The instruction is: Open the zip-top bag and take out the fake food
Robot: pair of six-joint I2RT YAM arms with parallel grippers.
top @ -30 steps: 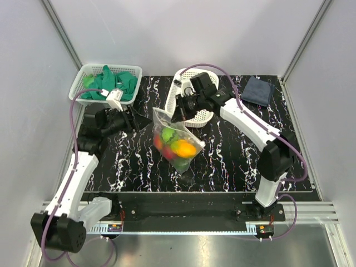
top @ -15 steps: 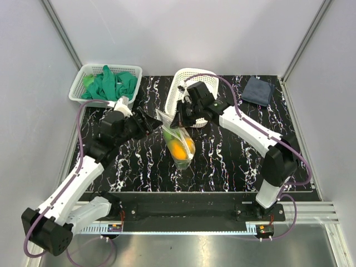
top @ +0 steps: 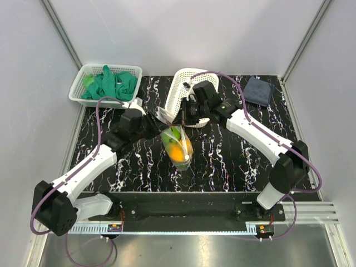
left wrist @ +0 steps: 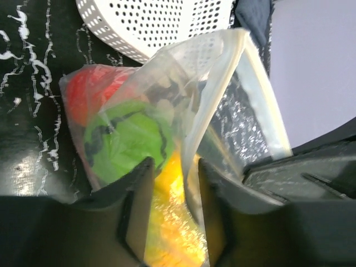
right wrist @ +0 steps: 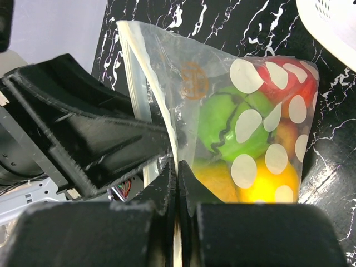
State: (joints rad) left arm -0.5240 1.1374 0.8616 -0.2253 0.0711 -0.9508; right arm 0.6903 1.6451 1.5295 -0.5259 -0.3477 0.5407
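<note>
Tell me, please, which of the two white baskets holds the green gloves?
The basket in the far left corner, with green gloves heaped inside. The other basket, near the middle behind the bag, shows no gloves.

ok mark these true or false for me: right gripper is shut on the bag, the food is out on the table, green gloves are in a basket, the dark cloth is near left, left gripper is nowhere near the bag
1. The right gripper is shut on the zip-top bag. True: it pinches the bag's edge.
2. The fake food lies out on the table. False: it is inside the bag.
3. The green gloves lie in a basket. True.
4. The dark cloth lies at the near left. False: it is at the far right corner.
5. The left gripper is nowhere near the bag. False: its jaws stand apart around one wall of the bag.
</note>
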